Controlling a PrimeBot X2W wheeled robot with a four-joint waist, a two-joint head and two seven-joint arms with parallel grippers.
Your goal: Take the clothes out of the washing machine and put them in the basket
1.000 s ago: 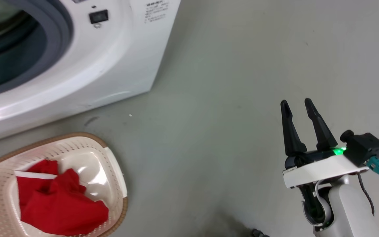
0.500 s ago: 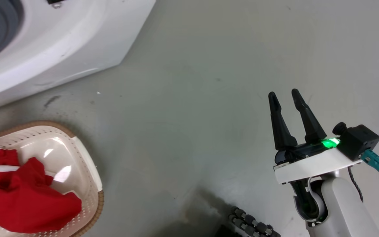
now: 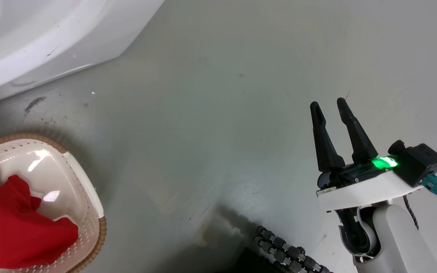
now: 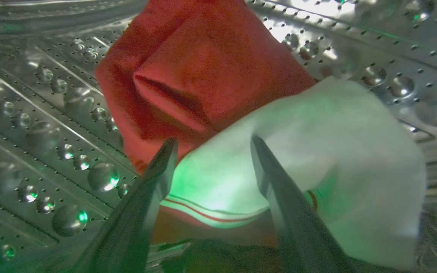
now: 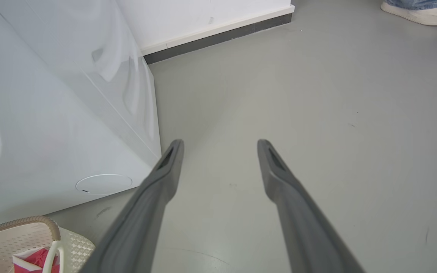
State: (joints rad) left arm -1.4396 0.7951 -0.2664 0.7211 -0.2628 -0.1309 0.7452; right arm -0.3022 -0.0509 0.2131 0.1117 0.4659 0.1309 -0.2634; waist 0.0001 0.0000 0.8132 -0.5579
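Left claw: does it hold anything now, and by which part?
Nothing. The left claw is open, poised at the white part of a garment in the drum.

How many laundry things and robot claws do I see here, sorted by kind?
Washing machine: 1
Basket: 1
Red clothing heaps: 2
Claws: 2, left claw and right claw
Total: 6

Clothes (image 3: 13, 227) in basket (image 3: 85, 206) before washing machine (image 3: 32, 38), another garment (image 4: 203, 76) inside drum (image 4: 32, 132)
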